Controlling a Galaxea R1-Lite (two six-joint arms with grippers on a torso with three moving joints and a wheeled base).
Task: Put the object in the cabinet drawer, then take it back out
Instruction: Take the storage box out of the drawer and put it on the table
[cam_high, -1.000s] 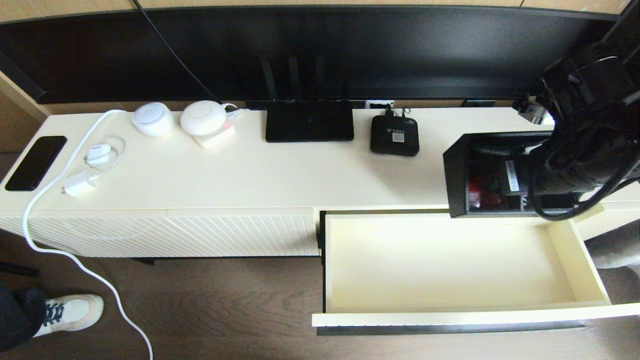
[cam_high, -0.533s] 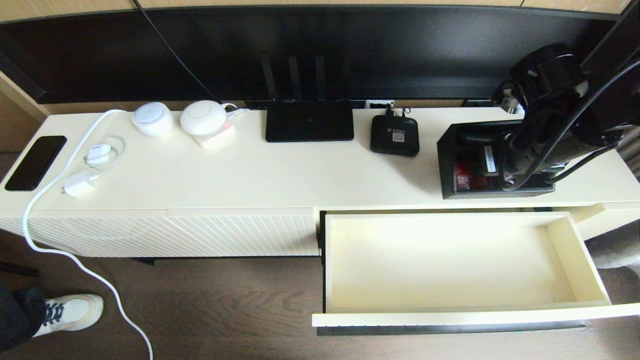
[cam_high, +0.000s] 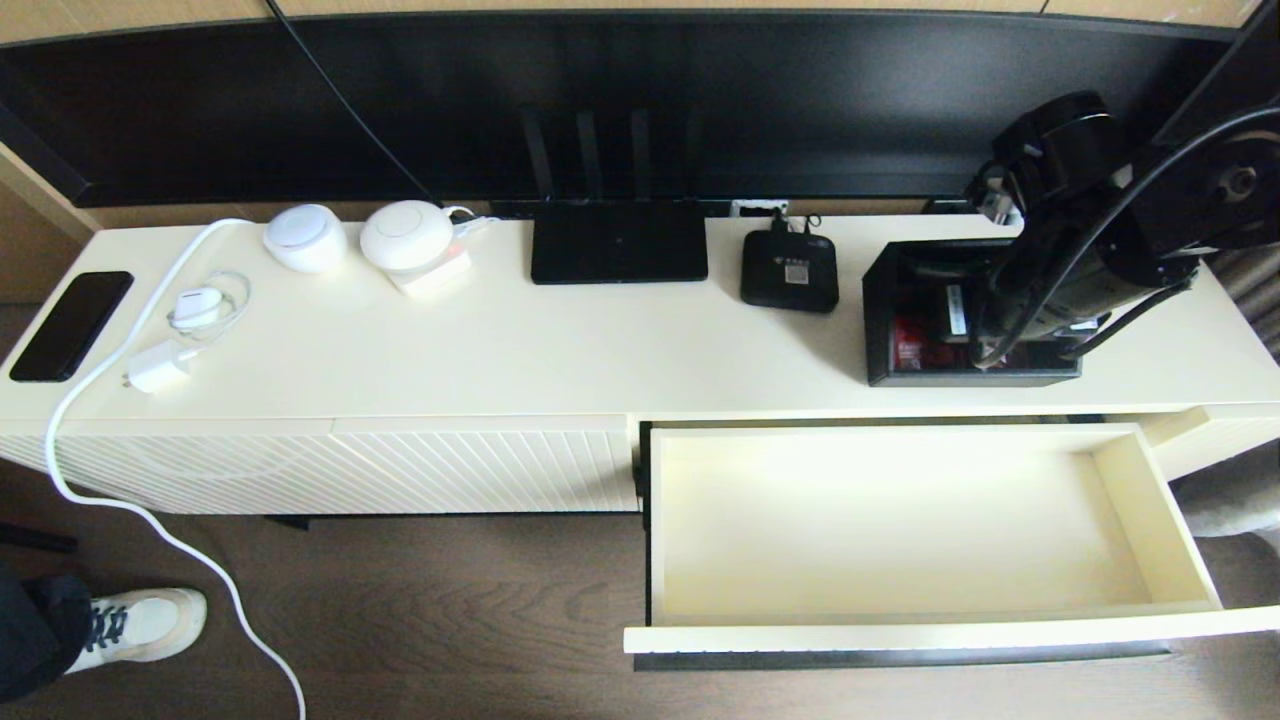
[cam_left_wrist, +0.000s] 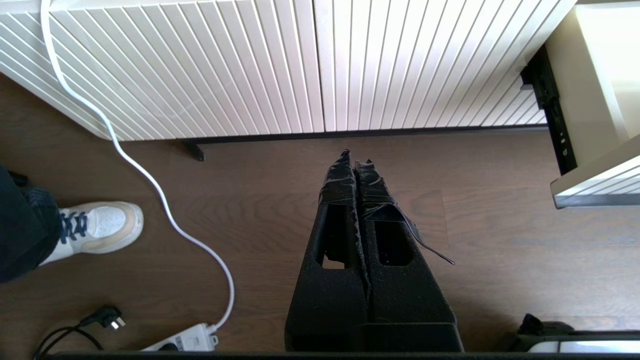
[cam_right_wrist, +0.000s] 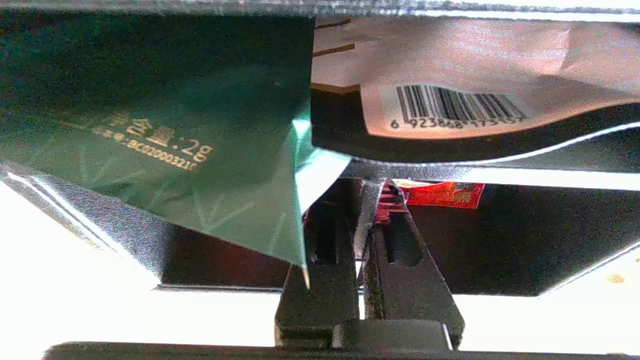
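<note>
Two arms, only one at work: the right gripper (cam_right_wrist: 367, 200) reaches down into a black organiser box (cam_high: 880, 330) that sits on the cream cabinet top (cam_high: 560, 345), toward its right end and just behind the pulled-out drawer (cam_high: 900, 630). Seen from the right wrist, the fingers (cam_right_wrist: 325, 250) are pressed nearly together around a thin black divider wall inside the box, holding it. A dark green packet (cam_right_wrist: 165, 135) with gold lettering fills one compartment, a pale packet with a barcode (cam_right_wrist: 450, 107) lies in another, and a red packet (cam_right_wrist: 440, 194) shows beyond the fingertips. The drawer stands wide open below the box, its plain cream floor bare and its dark handle bar (cam_high: 900, 659) along the front edge. On the cabinet top beside the box rest a small black device with a white label (cam_high: 790, 272), then a flat black router (cam_high: 618, 243) with antennas. Farther left are two white round gadgets (cam_high: 405, 235), a white earbud case (cam_high: 198, 305), a white charger (cam_high: 157, 366) and a dark phone (cam_high: 72, 325). The left gripper (cam_left_wrist: 356, 165) hangs over the brown wood floor (cam_left_wrist: 500, 240) in front of the ribbed cabinet front (cam_left_wrist: 300, 65), its fingers closed together and empty. A white cable (cam_left_wrist: 150, 180) trails across the floor near a white sneaker (cam_left_wrist: 95, 230).
</note>
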